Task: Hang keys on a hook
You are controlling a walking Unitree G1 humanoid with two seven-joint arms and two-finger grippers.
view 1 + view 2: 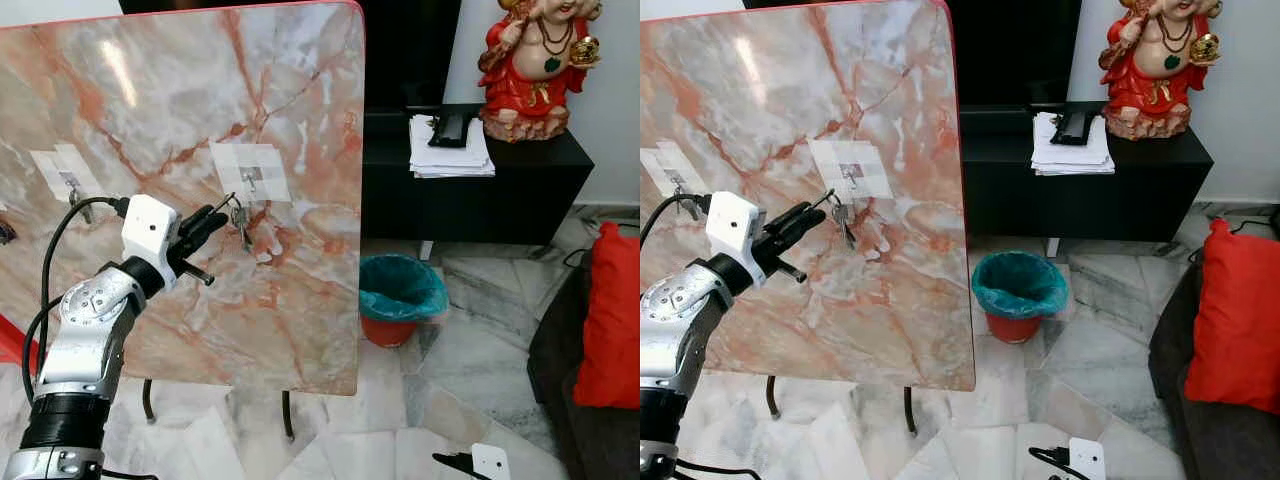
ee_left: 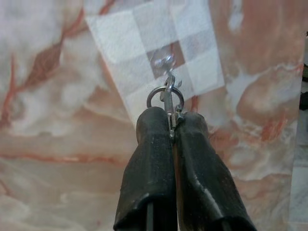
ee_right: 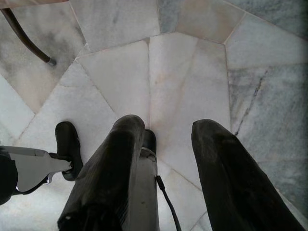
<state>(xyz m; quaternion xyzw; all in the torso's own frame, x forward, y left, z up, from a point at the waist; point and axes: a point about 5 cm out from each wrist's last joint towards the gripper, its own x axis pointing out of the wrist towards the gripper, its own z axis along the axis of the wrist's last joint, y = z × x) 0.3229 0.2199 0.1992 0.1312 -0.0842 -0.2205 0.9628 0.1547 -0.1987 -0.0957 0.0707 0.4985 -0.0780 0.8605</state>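
Left gripper (image 2: 172, 126) is nearest the lens in the left wrist view: both black fingers (image 2: 153, 159) pressed together on the keys (image 1: 240, 219), pinching the metal just below the key ring (image 2: 165, 96). Ring is close to the hook (image 2: 166, 62), which is on a white adhesive patch (image 1: 252, 170) stuck to the marble board (image 1: 200, 120) propped upright. Can't tell from these frames whether the ring is already over the hook tip or not yet.

Step in hand, as I read it: seating the ring on the hook, near the end of the task.

Next move calls for:
- make sure the ring is over the hook tip, bringing it there if it isn't
- part the fingers slowly so the keys settle
- back straight off the board without snagging the ring

Orientation: keys hang with their long axis roughly vertical, ring end up, blades pointing down against the board in the head views. Fingers approach nearly level toward the board.

A second hook (image 1: 74, 186) on its own patch sits further to the robot's left, with keys already hanging on it.

Right gripper (image 3: 166, 144) hangs idle over the marble floor (image 3: 192, 62), fingers apart, holding nothing.
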